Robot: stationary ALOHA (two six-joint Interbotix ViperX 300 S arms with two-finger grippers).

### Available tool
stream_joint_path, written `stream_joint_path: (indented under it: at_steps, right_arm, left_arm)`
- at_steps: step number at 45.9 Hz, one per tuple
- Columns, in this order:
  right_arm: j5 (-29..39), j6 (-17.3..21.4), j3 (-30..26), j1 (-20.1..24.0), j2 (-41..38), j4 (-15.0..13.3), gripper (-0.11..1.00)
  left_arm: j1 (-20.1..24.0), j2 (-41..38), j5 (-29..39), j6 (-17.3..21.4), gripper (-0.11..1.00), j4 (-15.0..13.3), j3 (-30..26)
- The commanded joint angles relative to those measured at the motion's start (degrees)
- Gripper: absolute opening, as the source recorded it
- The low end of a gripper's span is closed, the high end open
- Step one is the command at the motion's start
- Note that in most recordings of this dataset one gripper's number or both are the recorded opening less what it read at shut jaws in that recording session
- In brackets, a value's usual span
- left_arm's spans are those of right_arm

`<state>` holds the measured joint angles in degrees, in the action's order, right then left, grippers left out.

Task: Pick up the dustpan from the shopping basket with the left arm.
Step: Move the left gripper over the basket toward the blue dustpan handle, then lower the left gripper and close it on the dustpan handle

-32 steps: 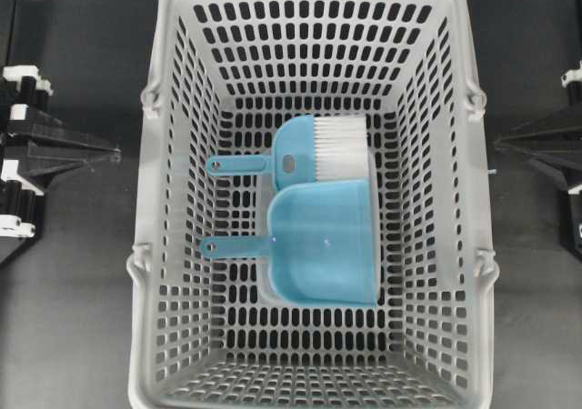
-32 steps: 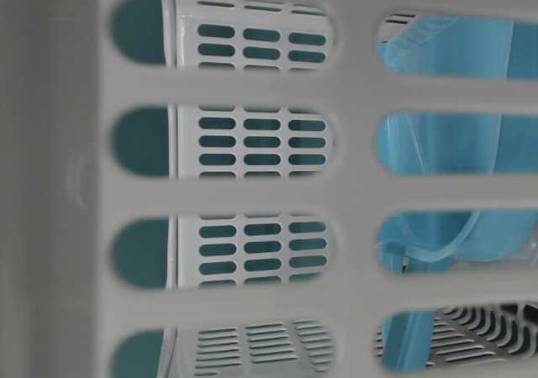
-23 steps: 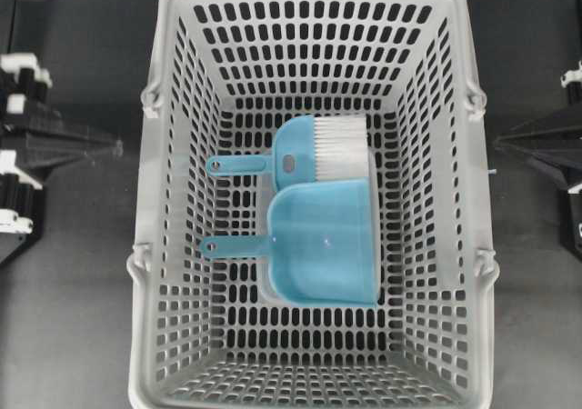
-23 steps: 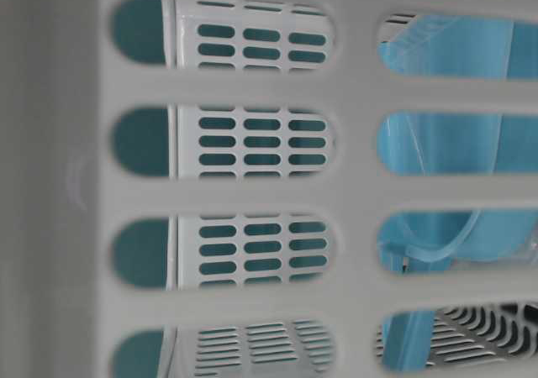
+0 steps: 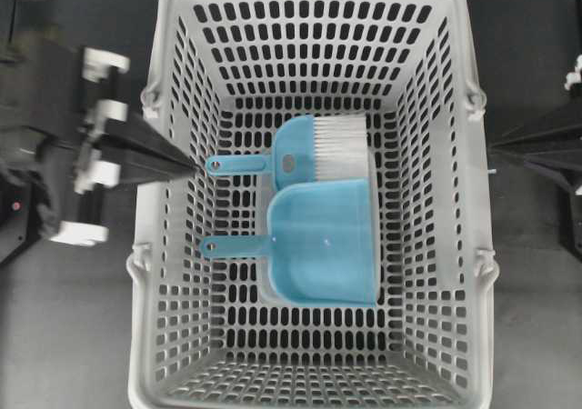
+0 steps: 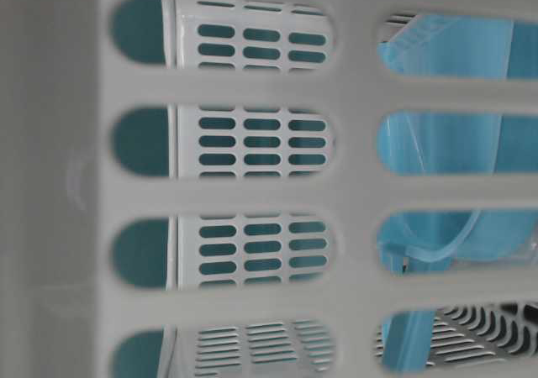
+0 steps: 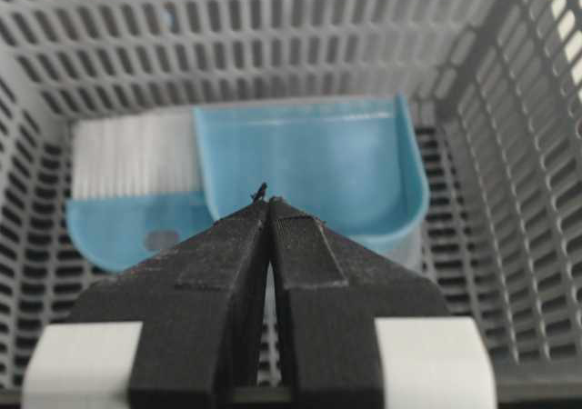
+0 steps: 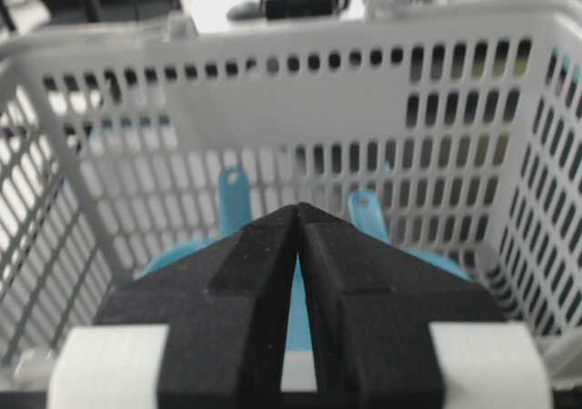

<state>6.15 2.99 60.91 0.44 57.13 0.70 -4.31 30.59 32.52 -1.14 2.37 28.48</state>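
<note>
Dustpan [image 5: 326, 241] lay in shopping basket [image 5: 318, 0], handle pointing twd left pincer [image 5: 186, 166], which hung clenched and empty over the left wall; right arm farther.

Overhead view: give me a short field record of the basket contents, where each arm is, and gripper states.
container: light grey slotted plastic shopping basket
contents: light blue plastic dustpan, handle pointing left; blue hand brush with white bristles beside it
left gripper: shut, tip over the basket's left rim, holding nothing
right gripper: shut, outside the right wall
dustpan status: lying on the basket floor, not yet gripped
</note>
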Motion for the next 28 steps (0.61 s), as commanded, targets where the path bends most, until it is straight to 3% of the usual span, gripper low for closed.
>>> stream_joint_path:
  at_steps: [1, 5, 7, 10, 16, 19, 21, 28]
  right_arm:
    - [2.9, -0.1, -1.7, 0.5, 0.7, 0.3, 0.0]
    - [4.7, 0.0, -1.8, 0.7, 1.6, 0.3, 0.03]
    - [5.3, 0.0, -1.9, 0.8, 1.9, 0.3, 0.11]
    - [6.6, 0.1, -2.0, 0.8, 2.5, 0.3, 0.25]
    - [8.3, 0.3, -2.1, 0.8, 2.6, 0.3, 0.64]
    - [8.3, 0.4, -2.1, 0.8, 2.5, 0.3, 0.77]
    - [8.2, 0.4, -2.0, 0.8, 2.5, 0.3, 0.81]
    - [6.6, 0.4, -1.8, 0.8, 2.9, 0.3, 0.79]
  left_arm:
    - [-0.7, -4.0, 6.2, 0.0, 0.0, 0.2, -5.8]
    - [-0.9, -7.2, 11.1, -0.4, 0.0, 0.1, -8.7]
    - [-1.1, -9.1, 13.5, -0.5, 0.0, 0.2, -10.5]
    - [-1.1, -11.3, 16.2, -0.7, 0.0, 0.2, -12.7]
    - [-1.2, -16.4, 22.9, -1.9, 0.0, 0.2, -17.7]
    - [-1.2, -18.7, 25.0, -2.3, 0.03, 0.2, -19.4]
    - [-1.3, -20.2, 25.4, -2.4, 0.13, 0.2, -20.0]
    - [-1.8, -24.3, 25.6, -2.9, 0.58, 0.2, -20.1]
